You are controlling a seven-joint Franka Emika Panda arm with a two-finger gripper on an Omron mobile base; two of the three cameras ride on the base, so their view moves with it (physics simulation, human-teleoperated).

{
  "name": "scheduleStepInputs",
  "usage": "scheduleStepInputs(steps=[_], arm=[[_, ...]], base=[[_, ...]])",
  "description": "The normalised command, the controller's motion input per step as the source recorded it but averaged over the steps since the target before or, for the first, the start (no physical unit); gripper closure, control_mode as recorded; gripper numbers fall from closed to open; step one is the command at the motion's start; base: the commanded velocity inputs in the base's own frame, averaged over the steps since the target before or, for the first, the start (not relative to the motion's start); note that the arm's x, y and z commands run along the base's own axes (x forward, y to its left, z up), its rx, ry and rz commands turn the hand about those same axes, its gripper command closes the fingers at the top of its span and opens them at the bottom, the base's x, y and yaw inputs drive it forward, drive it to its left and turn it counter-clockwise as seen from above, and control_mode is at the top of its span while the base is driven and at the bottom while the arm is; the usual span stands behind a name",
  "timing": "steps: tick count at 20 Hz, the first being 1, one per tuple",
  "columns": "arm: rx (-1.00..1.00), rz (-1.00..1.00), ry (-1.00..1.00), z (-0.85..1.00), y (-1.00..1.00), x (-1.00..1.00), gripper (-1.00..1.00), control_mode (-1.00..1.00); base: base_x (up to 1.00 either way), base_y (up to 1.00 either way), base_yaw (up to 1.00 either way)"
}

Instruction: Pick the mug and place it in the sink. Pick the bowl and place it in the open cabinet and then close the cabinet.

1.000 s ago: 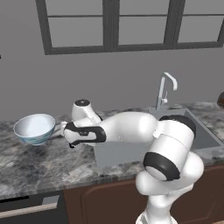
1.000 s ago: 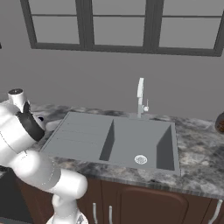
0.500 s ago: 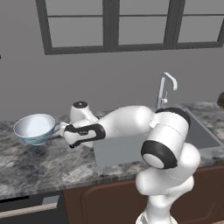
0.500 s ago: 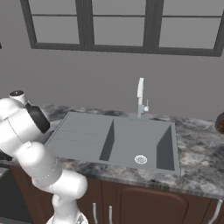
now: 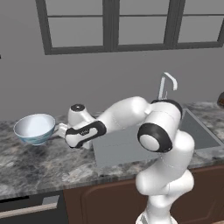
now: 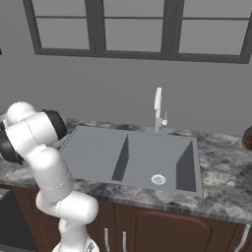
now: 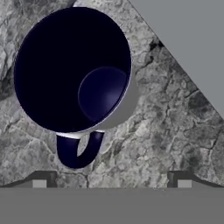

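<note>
We see the mug (image 7: 72, 70) standing upright on the stone worktop (image 7: 166, 127), right under our tool (image 7: 111, 181). The tool's two tips are wide apart and hold nothing. The mug's dark handle (image 7: 78, 151) points to about 6 o'clock in the hand view, and the sink (image 7: 192, 39) edge is at 2 o'clock. We think the mug is light, hard and smooth, so it could slip or chip. We should pinch its rim wall near the handle, gently

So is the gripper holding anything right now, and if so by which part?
Nothing is held. The gripper is open above the mug, whose handle points toward the fingertips, untouched.
</note>
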Motion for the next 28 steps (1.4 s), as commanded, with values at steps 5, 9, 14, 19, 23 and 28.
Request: scheduleStepInputs(steps=[5,9,14,19,23,28], arm=[[-0.01,-0.01,0.00,-0.16,0.13,0.27,-1.00,-1.00],[-0.02,-0.02,0.00,-0.21,0.21,0.28,-1.00,-1.00],[-0.01,-0.02,0.00,-0.18,0.16,0.29,-1.00,-1.00],[0.00,0.00,0.00,-0.13,0.03,0.14,1.00,-1.00],[0.00,0.00,0.00,-0.12,-0.24,0.00,1.00,-1.00],[0.00,0.00,-0.01,-0.02,-0.61,-0.04,1.00,-1.00]], base=[[0.00,0.00,0.00],[0.00,0.00,0.00],[0.00,0.00,0.00],[0.00,0.00,0.00],[0.00,0.00,0.00],[0.00,0.00,0.00]])
